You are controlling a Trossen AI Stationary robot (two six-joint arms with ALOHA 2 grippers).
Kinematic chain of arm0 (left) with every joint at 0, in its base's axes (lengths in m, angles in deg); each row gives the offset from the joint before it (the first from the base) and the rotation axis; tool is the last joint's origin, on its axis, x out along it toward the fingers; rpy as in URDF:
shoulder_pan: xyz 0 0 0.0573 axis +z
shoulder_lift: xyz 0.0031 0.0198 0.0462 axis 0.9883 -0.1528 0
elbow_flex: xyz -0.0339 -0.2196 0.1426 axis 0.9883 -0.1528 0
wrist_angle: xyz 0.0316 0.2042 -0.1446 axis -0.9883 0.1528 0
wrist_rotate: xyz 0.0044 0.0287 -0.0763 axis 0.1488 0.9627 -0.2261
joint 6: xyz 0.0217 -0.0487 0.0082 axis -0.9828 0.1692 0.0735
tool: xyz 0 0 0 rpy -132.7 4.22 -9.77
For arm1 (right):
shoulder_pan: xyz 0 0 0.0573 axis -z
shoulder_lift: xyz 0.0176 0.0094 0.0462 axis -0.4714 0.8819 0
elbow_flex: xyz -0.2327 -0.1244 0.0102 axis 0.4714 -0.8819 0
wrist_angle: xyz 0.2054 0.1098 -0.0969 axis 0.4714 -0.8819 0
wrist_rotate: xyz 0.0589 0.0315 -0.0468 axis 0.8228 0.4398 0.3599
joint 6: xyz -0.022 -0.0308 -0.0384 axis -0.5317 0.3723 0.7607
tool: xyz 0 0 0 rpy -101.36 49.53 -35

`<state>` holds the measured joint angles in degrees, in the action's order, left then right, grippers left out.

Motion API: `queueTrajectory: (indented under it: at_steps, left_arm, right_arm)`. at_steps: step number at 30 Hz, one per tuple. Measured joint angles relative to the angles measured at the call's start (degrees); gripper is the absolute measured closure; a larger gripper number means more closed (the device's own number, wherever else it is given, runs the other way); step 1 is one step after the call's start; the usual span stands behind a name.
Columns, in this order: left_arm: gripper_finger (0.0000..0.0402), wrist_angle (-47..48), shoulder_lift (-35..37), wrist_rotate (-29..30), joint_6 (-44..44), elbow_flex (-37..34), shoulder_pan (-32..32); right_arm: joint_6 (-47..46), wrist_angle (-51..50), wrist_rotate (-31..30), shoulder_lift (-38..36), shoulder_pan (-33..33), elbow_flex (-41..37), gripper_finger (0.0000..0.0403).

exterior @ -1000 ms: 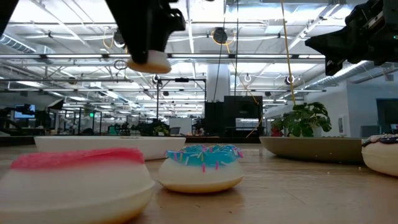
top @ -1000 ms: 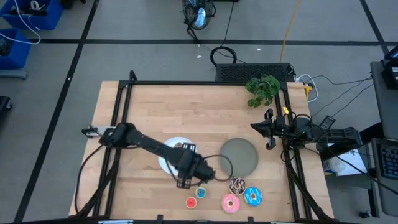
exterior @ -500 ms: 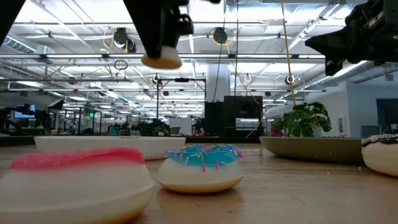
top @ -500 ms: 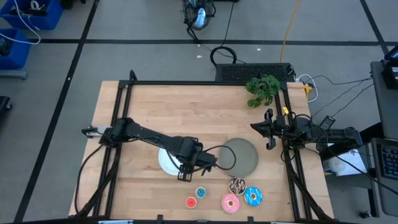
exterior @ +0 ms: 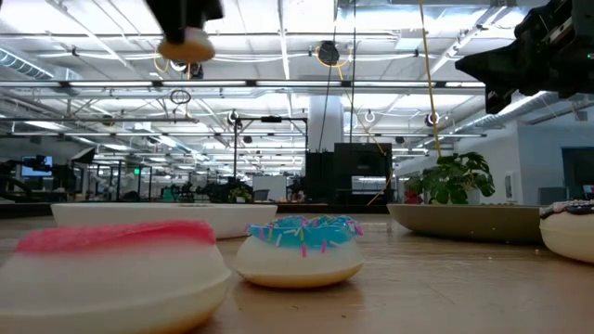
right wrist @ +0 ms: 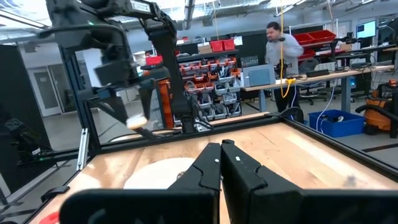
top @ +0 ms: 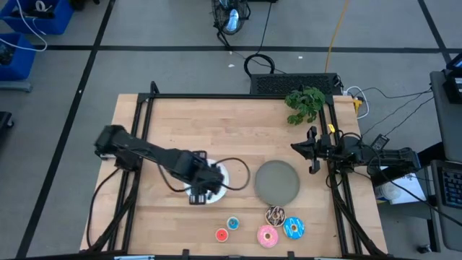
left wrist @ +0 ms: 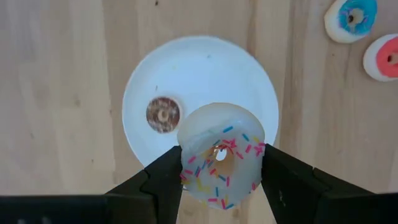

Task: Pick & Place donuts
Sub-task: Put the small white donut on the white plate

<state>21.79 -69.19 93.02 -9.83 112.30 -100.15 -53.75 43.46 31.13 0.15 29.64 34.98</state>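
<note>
My left gripper (left wrist: 221, 171) hangs over the white plate (left wrist: 205, 74), shut on a pale donut with coloured sprinkles (left wrist: 221, 158). In the high view the gripper (top: 204, 185) covers part of the plate (top: 221, 175). A tiny brown donut (left wrist: 163, 114) lies flat on the plate. On the wood near the near edge lie the tiny red (top: 221, 235) and tiny blue (top: 232, 223) donuts, plus the pink (top: 268, 235), larger blue (top: 293, 228) and dark drizzled (top: 275, 214) ones. My right gripper (right wrist: 221, 155) waits shut at the table's right side (top: 312, 150). My left gripper pinches the pale sprinkled donut between its two fingers (left wrist: 163, 180), which sit on opposite sides of its outer rim (left wrist: 186, 163). The fingers come from above, pointing down. The donut (exterior: 186, 44) is lifted clear, high above the white plate, and sits slightly tilted.
The grey plate (top: 277, 181) lies right of the white plate. A green plant (top: 304, 102) stands at the far right corner. Black frame rails run along the left and right table edges. Bare wood stretches across the far half of the table. A person stands in the room behind.
My left gripper has carried the pale donut slightly toward the far and left edges, still over the white plate, and has risen in the low view. It stayed shut on the donut. The other donuts and the right arm kept still.
</note>
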Motion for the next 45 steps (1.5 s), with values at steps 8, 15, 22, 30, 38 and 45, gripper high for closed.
queueTrajectory:
  at_steps: [8,15,22,30,38,45]
  left_arm:
    - [0.0202,-13.2,11.7,0.2,8.6,-20.0,0.1]
    - [0.0202,-15.2,11.8,-0.9,14.9,-25.5,-0.1]
    - [0.0202,-21.8,10.2,-1.6,14.6,-26.7,-1.1]
    - [0.0202,-23.3,6.5,-2.2,12.2,-26.7,-0.5]
    - [0.0202,-23.1,5.0,-2.6,9.4,-26.7,-0.5]
    - [0.0202,-23.1,5.0,-2.4,9.4,-26.7,-0.3]
  right_arm:
    - [0.4,0.3,-0.1,0.0,0.0,0.0,0.0403]
    - [0.4,0.7,-0.2,0.0,0.0,0.0,0.0403]
    - [0.4,0.7,-0.2,0.0,0.0,0.0,0.0403]
    - [0.4,0.8,-0.2,0.2,0.0,0.0,0.0403]
    - [0.4,0.9,-0.2,0.2,0.0,0.0,0.0403]
    - [0.4,0.9,-0.2,0.2,0.0,0.0,0.0403]
